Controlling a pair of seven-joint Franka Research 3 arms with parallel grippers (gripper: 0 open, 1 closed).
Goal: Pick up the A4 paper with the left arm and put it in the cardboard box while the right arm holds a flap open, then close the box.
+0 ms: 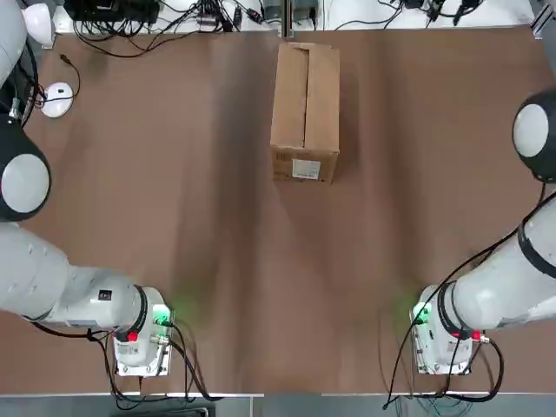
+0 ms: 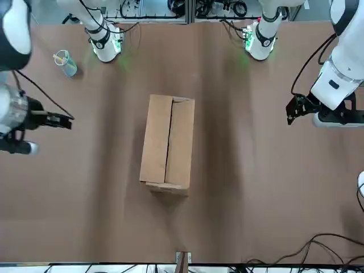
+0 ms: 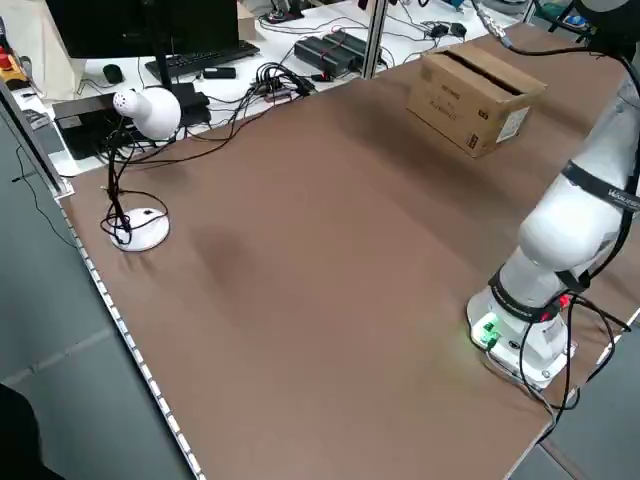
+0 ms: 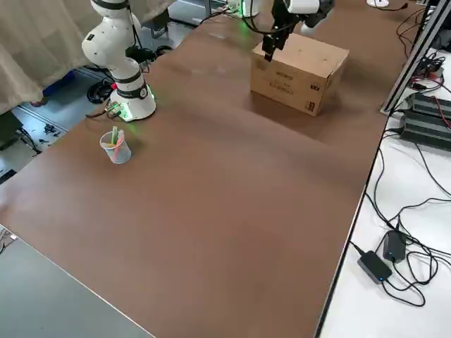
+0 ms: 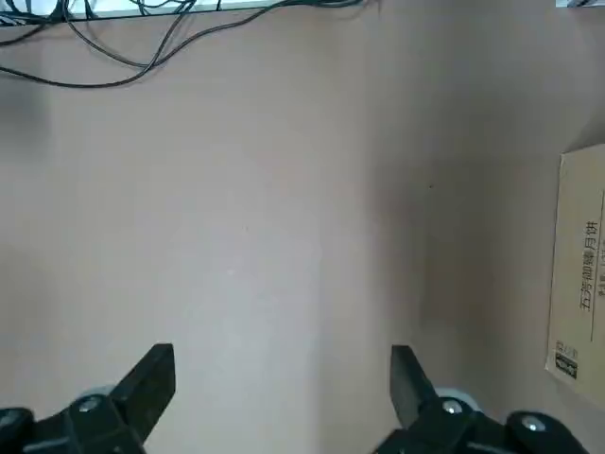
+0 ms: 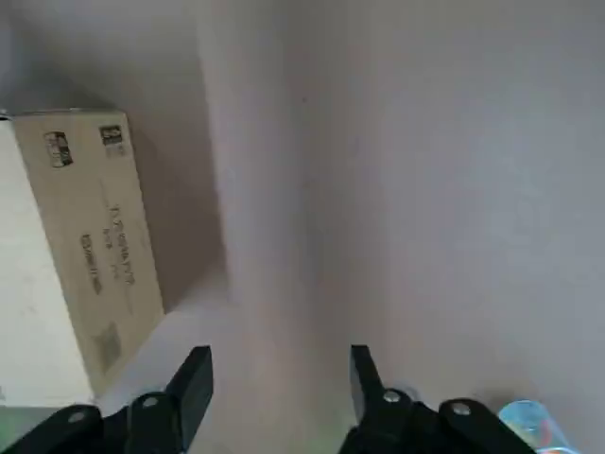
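Note:
The cardboard box (image 1: 305, 109) lies at the far middle of the table with its top flaps down and meeting along the centre, its white label on the end facing the arms' bases. The A4 paper does not show in any view. My left gripper (image 5: 282, 374) is open and empty, raised over bare table well to the left of the box (image 5: 581, 265). In the front view the left gripper (image 2: 293, 111) hangs at the picture's right. My right gripper (image 6: 279, 376) is open and empty too, off to the right of the box (image 6: 76, 246), also seen in the front view (image 2: 63, 120).
A clear plastic cup (image 2: 66, 62) with small items stands near the right arm's base. A white desk lamp (image 3: 140, 110) with a round base (image 1: 57, 98) sits at the far left corner. Cables and electronics (image 1: 130, 13) run along the far edge.

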